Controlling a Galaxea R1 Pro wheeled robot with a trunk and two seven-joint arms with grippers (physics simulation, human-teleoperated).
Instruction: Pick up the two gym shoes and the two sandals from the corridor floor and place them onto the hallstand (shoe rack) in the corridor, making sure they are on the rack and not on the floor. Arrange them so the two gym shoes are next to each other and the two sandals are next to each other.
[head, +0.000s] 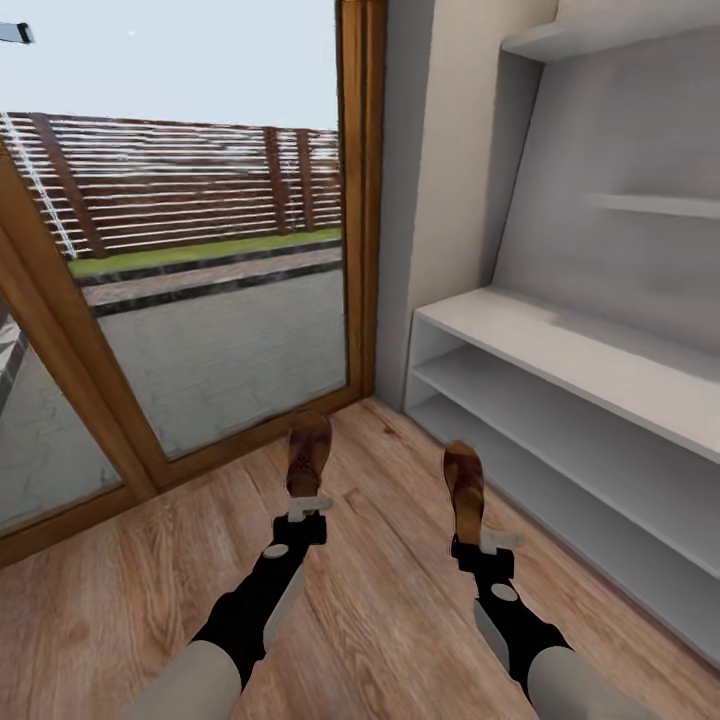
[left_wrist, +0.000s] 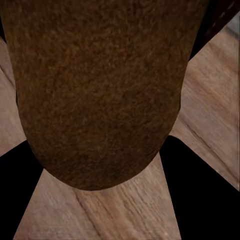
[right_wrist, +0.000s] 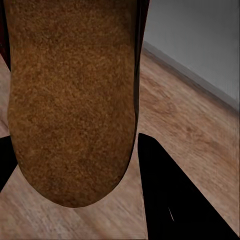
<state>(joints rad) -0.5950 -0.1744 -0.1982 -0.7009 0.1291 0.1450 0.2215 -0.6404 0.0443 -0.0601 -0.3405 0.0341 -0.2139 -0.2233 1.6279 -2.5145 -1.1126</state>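
Head view: both arms reaching ahead over the floor, hallstand (head: 560, 345) to the right.
Left end effector (head: 308, 508): pinching sandal (head: 308, 455) clear of floor (head: 380, 600).
Right end effector (head: 478, 545): pinching second sandal (head: 464, 490), carried as a pair for side-by-side placement.

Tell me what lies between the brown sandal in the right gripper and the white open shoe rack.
Head view: only bare wood-plank floor separates the brown sandal in the right gripper from the white shoe rack.

**Surroundings beyond the corridor**

A tall glass door in a brown wooden frame (head: 362, 200) is seen. Through it, a grey paved yard (head: 220, 350), a green grass strip (head: 200, 252) and a brown slatted fence (head: 180, 180) are shown.
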